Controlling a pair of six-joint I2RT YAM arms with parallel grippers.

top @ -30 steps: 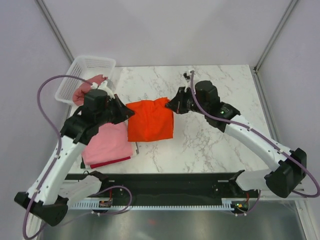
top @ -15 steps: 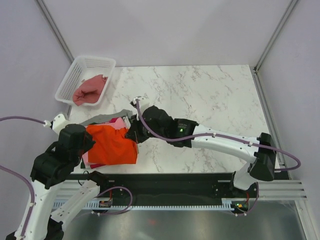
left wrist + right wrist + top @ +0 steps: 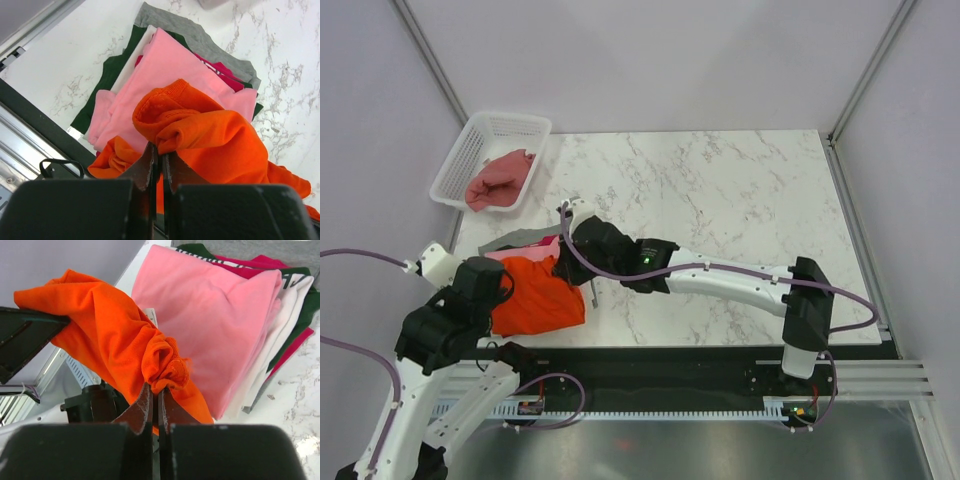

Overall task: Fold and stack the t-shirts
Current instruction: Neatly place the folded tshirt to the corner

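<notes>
The bright orange t-shirt hangs bunched over the stack of folded t-shirts at the table's near left, with the light pink one on top. My left gripper is shut on one bunched corner of the orange shirt. My right gripper is shut on another corner of the orange shirt, right above the pink shirt. Grey, dark green, white and red shirts show under the pink one. A dusty rose t-shirt lies in the basket.
A white mesh basket stands at the far left corner. The black rail runs along the table's near edge, just beside the stack. Bare marble table stretches to the right.
Both arms have carried the orange shirt from the table's middle leftward and toward the near edge, over the stack. The right arm now reaches far across to the left.
</notes>
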